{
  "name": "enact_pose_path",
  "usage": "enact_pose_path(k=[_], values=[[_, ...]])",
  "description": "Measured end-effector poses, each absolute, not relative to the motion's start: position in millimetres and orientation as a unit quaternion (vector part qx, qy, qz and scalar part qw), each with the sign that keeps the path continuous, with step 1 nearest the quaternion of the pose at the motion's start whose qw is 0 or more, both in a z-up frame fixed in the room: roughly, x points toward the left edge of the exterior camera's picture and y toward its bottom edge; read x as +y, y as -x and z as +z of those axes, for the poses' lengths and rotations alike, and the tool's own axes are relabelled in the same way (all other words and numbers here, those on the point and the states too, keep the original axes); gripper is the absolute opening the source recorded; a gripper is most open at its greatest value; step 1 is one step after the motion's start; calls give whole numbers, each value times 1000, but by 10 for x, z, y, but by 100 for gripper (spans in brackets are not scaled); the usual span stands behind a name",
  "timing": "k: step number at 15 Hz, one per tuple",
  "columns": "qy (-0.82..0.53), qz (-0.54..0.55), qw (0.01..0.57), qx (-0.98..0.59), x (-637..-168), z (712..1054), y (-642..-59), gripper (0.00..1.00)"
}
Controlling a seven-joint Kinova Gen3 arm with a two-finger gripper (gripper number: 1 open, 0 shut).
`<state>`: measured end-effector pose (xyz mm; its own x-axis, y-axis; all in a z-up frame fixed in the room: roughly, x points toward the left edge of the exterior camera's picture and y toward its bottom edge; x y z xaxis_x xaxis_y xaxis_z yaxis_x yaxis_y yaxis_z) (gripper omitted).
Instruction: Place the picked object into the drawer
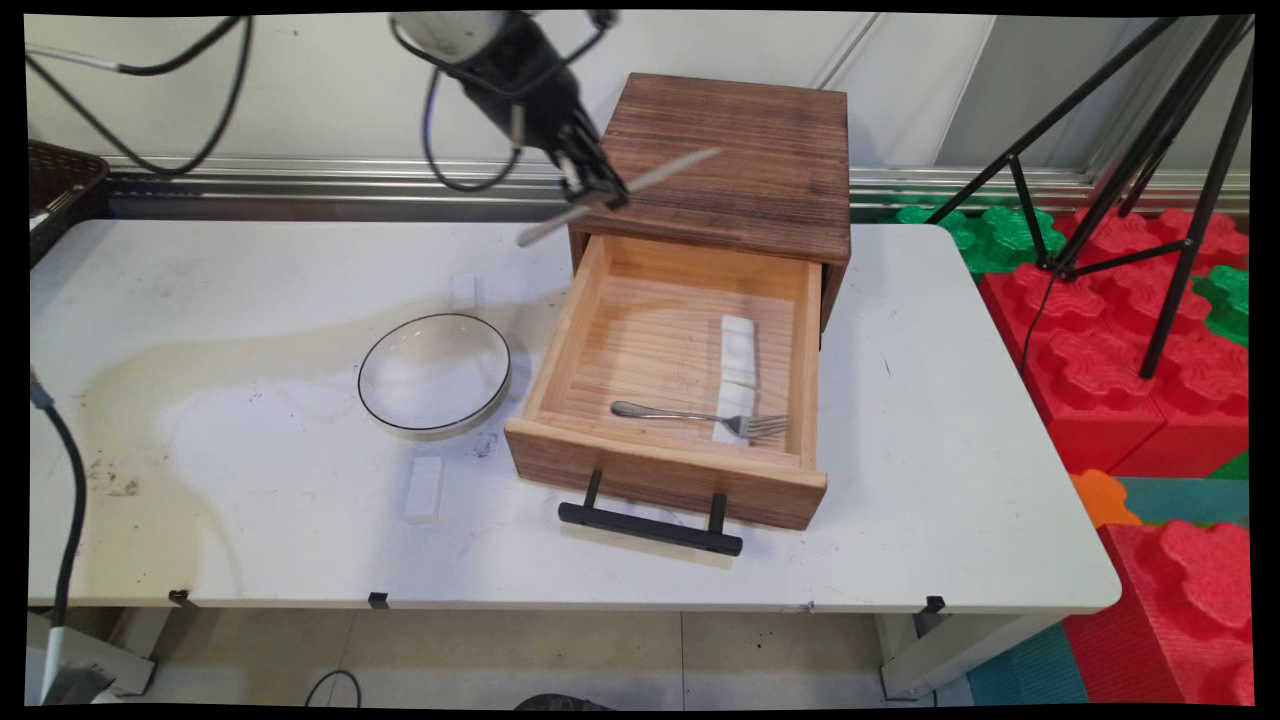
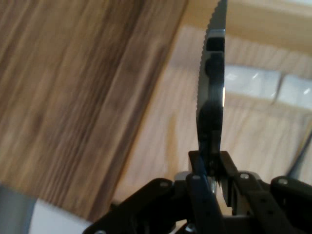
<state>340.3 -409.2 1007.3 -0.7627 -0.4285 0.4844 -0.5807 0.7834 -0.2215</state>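
Observation:
My gripper (image 1: 597,192) hangs in the air above the back left corner of the open wooden drawer (image 1: 560,340), shut on a silver table knife (image 1: 620,197). The knife lies roughly level, its blade reaching right over the dark wooden cabinet top (image 1: 740,160). In the hand view the serrated knife (image 2: 212,92) stands up between my fingertips (image 2: 196,165), with the cabinet top (image 2: 73,97) to the left and the drawer floor (image 2: 263,141) below. A fork (image 1: 700,417) lies in the drawer near its front, partly on white pads (image 1: 737,350).
A white bowl with a dark rim (image 1: 436,375) sits on the white table (image 1: 250,500) left of the drawer. A small white block (image 1: 424,488) lies in front of it. The drawer's black handle (image 1: 650,528) juts toward the table's near edge. Tripod legs (image 1: 1150,150) stand at right.

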Motion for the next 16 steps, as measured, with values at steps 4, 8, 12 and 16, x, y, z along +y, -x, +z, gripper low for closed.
enact_pose_path(k=[4, 8, 12, 16], values=[[-243, 158, 234, -928, -4187, 10004, -3056, 0], [-222, 135, 254, -932, -4308, 9836, -2780, 0], [-196, 117, 258, -939, -4452, 9529, -2639, 0], [-166, 108, 246, -949, -4590, 9179, -2675, 0]])
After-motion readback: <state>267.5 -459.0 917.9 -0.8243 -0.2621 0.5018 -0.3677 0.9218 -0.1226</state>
